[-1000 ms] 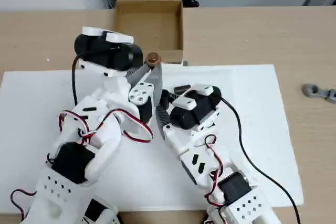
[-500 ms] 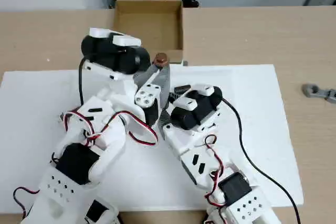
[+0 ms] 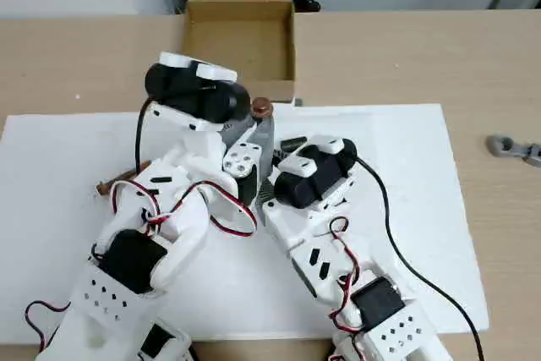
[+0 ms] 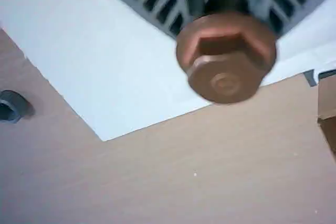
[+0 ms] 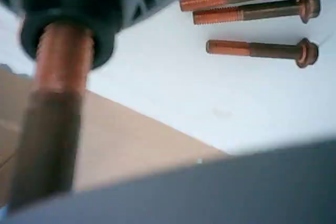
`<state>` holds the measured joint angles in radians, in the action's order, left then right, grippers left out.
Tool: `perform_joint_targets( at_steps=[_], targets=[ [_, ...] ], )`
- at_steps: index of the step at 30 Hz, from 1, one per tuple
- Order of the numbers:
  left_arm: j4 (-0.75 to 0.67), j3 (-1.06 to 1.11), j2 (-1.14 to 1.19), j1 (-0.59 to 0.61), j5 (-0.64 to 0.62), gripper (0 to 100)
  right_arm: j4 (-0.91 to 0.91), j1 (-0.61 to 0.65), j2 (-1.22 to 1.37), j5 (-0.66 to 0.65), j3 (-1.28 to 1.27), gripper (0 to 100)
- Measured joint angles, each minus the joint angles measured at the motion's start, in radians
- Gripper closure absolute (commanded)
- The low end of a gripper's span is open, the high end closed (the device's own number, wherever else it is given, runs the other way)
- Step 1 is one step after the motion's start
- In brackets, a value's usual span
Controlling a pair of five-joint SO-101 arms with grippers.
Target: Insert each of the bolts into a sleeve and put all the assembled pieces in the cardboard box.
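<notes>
Count four bolts, one sleeve (image 5: 68, 27), one cardboard box (image 3: 241, 48): held bolt (image 4: 226, 59) clamped just under its head in the left jaws, threaded end through the sleeve gripped in the right jaws, plus three loose bolts (image 5: 257, 11) lying side by side, roughly parallel, heads the same way, on the white sheet (image 3: 406, 175). Reading the held bolt's long axis as head toward the box, thread back toward the arms, head just beside the box's near wall at the sheet's far edge. Seeing open sheet outboard of the right arm, then bare worktop (image 3: 490, 65) with one small metal part (image 3: 511, 148) well apart.
</notes>
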<state>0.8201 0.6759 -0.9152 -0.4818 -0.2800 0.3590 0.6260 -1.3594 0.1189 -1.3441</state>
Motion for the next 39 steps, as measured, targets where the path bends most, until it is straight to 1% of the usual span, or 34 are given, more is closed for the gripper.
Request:
perform_joint_targets(
  at_steps=[5,8,12,15,17,21,25,30,32,35,37,39],
  targets=[
    [0.000,0.000,0.000,0.002,-0.006,99,0.000,0.000,0.000,0.000,0.000,99.4],
    [0.015,0.000,0.000,-0.026,0.002,99,0.000,-0.003,0.000,0.000,0.000,99.4],
    [0.034,0.002,0.002,-0.029,0.002,93,0.000,-0.006,0.000,0.000,0.002,99.4],
    [0.044,0.002,0.002,-0.003,-0.003,89,0.000,-0.005,0.000,0.000,0.002,99.4],
    [0.080,-0.011,0.002,0.011,-0.005,86,0.000,-0.005,0.000,0.000,0.002,99.4],
    [0.196,-0.066,0.002,0.015,-0.017,80,0.000,-0.005,0.000,0.000,0.002,99.4],
    [0.319,-0.124,0.000,0.015,-0.069,79,0.002,-0.003,0.002,0.000,0.000,99.5],
    [0.420,-0.195,0.000,0.021,-0.074,80,0.000,-0.060,0.006,0.029,0.003,99.5],
    [0.445,-0.235,0.000,0.048,-0.072,84,0.000,-0.098,0.031,0.037,0.029,99.5],
    [0.453,-0.298,0.000,0.132,-0.075,93,0.000,-0.155,0.104,0.038,0.087,99.5],
    [0.453,-0.311,-0.002,0.209,-0.048,100,0.000,-0.172,0.169,0.038,0.158,99.5],
    [0.457,-0.313,-0.002,0.279,0.015,99,0.000,-0.176,0.245,0.041,0.245,99.5]
  ],
)
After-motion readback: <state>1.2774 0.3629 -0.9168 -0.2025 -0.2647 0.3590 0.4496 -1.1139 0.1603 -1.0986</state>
